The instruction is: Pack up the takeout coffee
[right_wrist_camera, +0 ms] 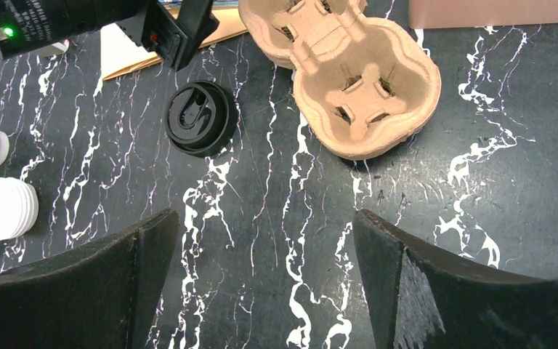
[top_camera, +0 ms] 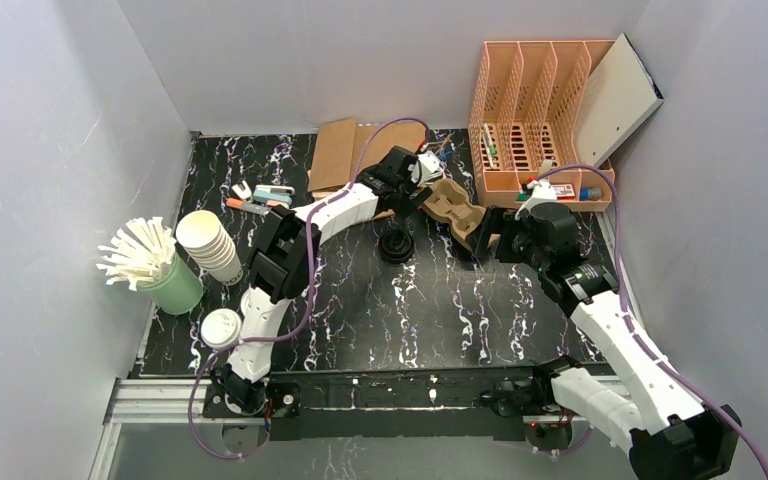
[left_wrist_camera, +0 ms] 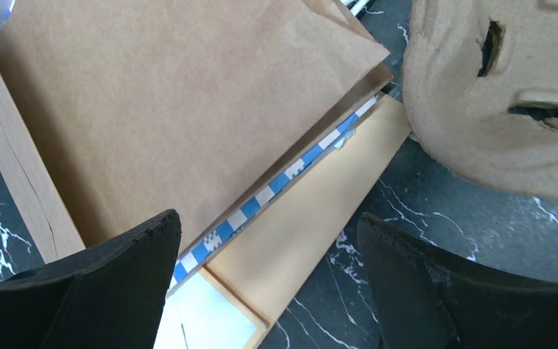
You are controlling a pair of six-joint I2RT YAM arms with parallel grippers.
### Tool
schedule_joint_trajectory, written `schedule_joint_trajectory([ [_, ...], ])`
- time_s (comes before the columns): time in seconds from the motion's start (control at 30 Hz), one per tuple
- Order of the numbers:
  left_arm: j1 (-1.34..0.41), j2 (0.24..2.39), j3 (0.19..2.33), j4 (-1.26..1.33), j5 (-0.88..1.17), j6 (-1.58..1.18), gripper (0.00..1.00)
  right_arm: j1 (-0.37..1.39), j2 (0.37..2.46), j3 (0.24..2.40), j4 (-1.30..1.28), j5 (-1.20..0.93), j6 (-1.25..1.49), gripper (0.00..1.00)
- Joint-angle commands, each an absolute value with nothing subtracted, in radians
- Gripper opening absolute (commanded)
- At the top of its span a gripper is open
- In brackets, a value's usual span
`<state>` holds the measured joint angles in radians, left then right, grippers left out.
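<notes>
Two stacks of loose white lids stand at the near left of the table, by the left arm's base and far from both grippers. My left gripper (top_camera: 422, 192) (left_wrist_camera: 269, 218) is open at the back centre. It hovers over the edge of flat brown paper bags (left_wrist_camera: 174, 94) and holds nothing. A moulded pulp cup carrier (top_camera: 457, 212) (left_wrist_camera: 494, 109) (right_wrist_camera: 349, 65) lies empty just to its right. My right gripper (top_camera: 488, 238) (right_wrist_camera: 265, 214) is open over bare marble, on the near side of the carrier.
A loose black lid (top_camera: 396, 245) (right_wrist_camera: 202, 118) lies left of the carrier. A stack of lidless cream cups (top_camera: 210, 243) and a green cup of white sticks (top_camera: 175, 285) stand at the left. An orange file rack (top_camera: 535, 110) fills the back right. Small clutter (top_camera: 260, 200) sits at the back left.
</notes>
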<state>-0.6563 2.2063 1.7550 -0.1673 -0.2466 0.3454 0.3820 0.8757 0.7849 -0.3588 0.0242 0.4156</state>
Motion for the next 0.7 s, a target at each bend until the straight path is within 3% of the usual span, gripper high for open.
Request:
schedule_joint_trajectory([
  [0.0, -0.659, 2.243, 1.852, -0.228, -0.274, 0.445, 0.89, 0.384, 0.897, 0.838, -0.289, 0.033, 0.413, 0.98],
  [0.13, -0.659, 2.269, 1.875, -0.192, -0.326, 0.439, 0.85, 0.384, 0.916, 0.844, -0.285, 0.038, 0.406, 0.98],
  [0.5, -0.660, 2.317, 1.934, -0.149, -0.381, 0.425, 0.50, 0.383, 0.954, 0.832, -0.262, 0.042, 0.406, 0.98],
  [0.67, -0.666, 2.356, 1.971, -0.128, -0.440, 0.440, 0.42, 0.383, 0.967, 0.840, -0.263, 0.040, 0.407, 0.98],
])
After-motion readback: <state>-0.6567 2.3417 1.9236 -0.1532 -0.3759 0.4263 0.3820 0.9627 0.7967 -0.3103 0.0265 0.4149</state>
